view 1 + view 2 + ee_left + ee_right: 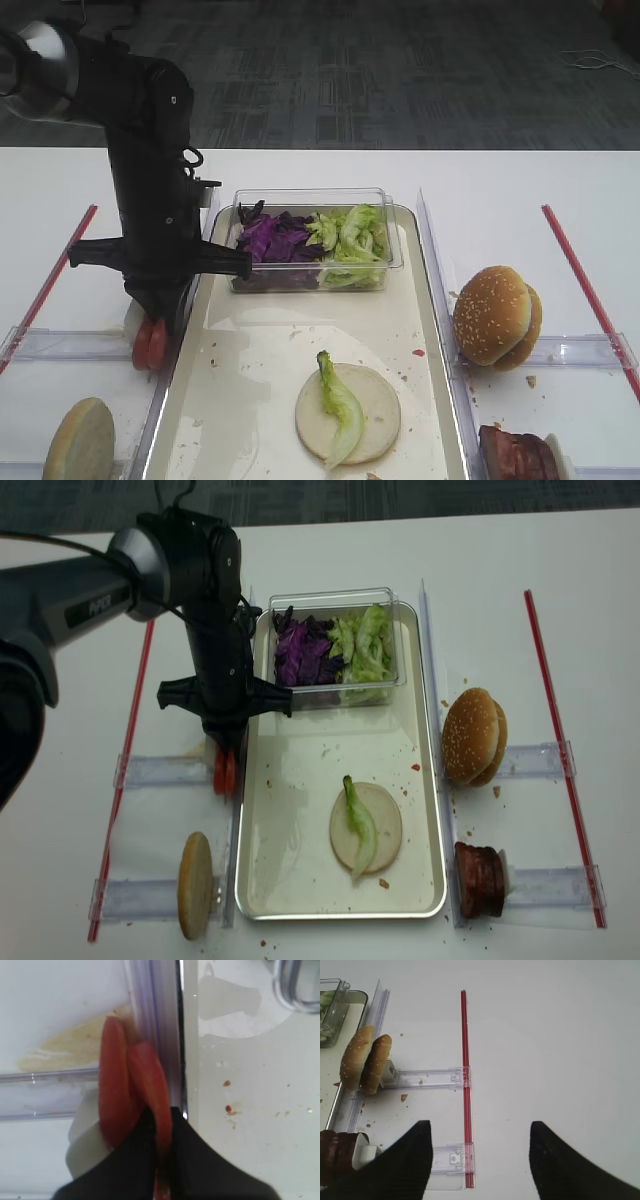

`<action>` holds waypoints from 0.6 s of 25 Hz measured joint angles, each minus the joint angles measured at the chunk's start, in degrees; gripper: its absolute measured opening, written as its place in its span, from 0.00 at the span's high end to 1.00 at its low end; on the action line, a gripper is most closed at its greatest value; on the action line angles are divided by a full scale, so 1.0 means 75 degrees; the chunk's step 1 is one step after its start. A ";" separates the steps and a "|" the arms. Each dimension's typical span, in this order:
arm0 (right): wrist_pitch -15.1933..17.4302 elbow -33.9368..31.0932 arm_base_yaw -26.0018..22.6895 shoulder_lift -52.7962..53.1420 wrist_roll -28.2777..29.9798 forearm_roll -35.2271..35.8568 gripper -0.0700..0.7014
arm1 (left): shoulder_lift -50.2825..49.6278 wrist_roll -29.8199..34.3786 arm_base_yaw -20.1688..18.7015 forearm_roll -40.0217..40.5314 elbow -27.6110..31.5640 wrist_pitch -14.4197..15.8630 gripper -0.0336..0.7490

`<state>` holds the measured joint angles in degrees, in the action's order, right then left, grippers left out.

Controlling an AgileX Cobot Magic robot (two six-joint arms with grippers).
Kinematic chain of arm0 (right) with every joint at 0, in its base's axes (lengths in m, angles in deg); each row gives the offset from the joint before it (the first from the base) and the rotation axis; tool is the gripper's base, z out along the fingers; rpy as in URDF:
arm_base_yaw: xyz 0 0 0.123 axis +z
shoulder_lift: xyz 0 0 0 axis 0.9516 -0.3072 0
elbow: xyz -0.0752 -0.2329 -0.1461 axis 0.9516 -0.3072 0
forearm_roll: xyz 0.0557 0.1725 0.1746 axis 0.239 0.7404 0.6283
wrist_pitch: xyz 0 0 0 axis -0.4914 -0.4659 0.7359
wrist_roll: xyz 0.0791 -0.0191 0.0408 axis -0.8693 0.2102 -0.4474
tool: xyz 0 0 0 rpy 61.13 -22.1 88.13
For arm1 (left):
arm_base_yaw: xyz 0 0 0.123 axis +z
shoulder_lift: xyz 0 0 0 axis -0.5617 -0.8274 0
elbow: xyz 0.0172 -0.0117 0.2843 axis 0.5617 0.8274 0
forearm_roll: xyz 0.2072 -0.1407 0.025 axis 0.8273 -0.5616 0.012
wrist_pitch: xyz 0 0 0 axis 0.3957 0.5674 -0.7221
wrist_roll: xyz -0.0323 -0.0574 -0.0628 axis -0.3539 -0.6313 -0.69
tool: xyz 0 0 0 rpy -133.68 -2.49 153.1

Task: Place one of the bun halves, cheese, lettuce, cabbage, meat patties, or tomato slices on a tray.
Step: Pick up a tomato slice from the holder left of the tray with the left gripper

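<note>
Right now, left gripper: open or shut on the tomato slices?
Shut on one. In the left wrist view the left gripper pinches the right-hand of two upright tomato slices; the other stands beside it, just left of the tray.

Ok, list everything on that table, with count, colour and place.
silvery metal tray: one, centre.
flat cream bun half: one, on the tray, green lettuce strip across it.
clear plastic tub: one, tray's far end, purple cabbage and lettuce inside.
red tomato slices: two, left rack.
sesame bun halves: two, right rack.
brown meat patties: near right.
bun half: one, near left.
left gripper: shut on a tomato slice.
right gripper: open.
</note>
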<state>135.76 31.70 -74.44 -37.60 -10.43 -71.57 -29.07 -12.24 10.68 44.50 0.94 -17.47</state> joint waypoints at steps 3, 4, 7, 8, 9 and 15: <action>0.0000 0.0000 0.0000 0.0000 0.0000 0.0000 0.30 | 0.0000 0.0000 0.0000 0.0000 0.0000 0.0000 0.91; 0.0000 0.0000 0.0000 0.0000 0.0000 0.0000 0.30 | 0.0000 0.0000 0.0000 0.0000 0.0000 0.0000 0.91; 0.0000 0.0000 0.0000 0.0000 0.0000 0.0000 0.30 | 0.0013 0.0000 0.0000 0.0000 -0.0005 0.0000 0.92; 0.0000 0.0000 0.0000 0.0000 0.0000 0.0000 0.30 | 0.0013 0.0000 0.0000 0.0000 -0.0019 0.0000 0.92; 0.0000 0.0000 0.0000 0.0000 0.0000 0.0000 0.30 | 0.0013 0.0000 0.0000 0.0000 -0.0037 0.0014 0.92; 0.0000 0.0000 0.0000 0.0000 0.0000 0.0000 0.30 | 0.0028 0.0000 0.0000 0.0025 -0.0116 0.0028 0.92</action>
<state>135.76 31.70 -74.44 -37.60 -10.43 -71.57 -28.86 -12.24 10.68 44.69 0.06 -17.26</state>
